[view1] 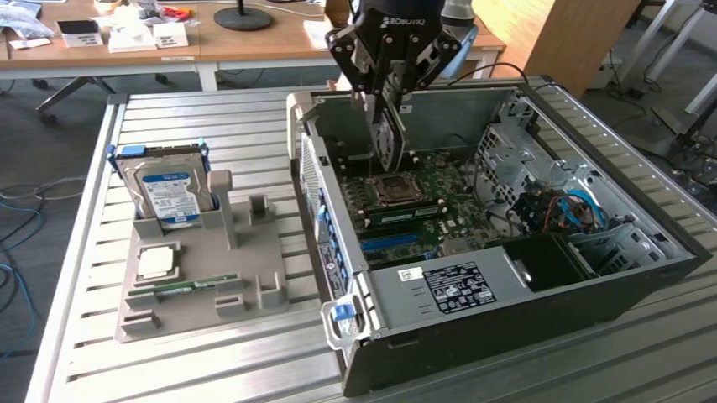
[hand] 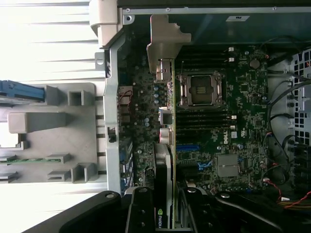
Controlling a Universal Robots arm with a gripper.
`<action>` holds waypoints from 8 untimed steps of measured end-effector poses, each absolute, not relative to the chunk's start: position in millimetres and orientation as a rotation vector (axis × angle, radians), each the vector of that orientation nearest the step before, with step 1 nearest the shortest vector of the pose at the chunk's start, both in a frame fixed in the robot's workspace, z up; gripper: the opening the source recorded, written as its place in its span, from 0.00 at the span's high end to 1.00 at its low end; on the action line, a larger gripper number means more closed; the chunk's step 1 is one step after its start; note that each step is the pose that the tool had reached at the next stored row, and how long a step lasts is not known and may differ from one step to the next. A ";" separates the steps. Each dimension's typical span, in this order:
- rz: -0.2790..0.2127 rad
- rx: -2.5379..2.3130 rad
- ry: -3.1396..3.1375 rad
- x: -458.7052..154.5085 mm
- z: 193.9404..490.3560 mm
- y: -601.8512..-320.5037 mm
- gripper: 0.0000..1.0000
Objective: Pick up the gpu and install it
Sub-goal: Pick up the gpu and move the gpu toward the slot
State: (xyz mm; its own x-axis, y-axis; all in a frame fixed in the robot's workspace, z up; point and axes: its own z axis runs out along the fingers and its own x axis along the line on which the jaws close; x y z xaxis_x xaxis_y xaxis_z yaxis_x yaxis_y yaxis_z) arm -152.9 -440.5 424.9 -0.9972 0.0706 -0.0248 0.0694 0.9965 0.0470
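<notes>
Right now the gripper [view1: 387, 105] clamps the gpu [view1: 388, 143] on edge above the open case [view1: 538, 311]; in the exterior view, the hard drive [view1: 168, 193] sits at the case's nine o'clock.

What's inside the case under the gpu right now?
In the case: motherboard, CPU socket, a blue slot, power supply. The gpu, gripped edge-on in the pincer, hides the board strip directly under it, so any slot there can't be seen.

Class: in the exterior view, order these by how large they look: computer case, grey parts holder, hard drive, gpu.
Largest first:
computer case
grey parts holder
hard drive
gpu, last but unsure: it shows edge-on.
</notes>
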 end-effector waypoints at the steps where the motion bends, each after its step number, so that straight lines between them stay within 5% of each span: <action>1: 0.072 0.109 3.112 -152.6 424.9 -440.5 0.73; 8: 0.072 0.109 3.112 -147.7 424.9 -440.4 0.73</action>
State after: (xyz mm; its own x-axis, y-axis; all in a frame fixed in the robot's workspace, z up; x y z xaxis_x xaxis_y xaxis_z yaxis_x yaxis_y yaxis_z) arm -147.7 -440.4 424.9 -0.9972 0.0706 -0.0248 0.0694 0.9965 0.0470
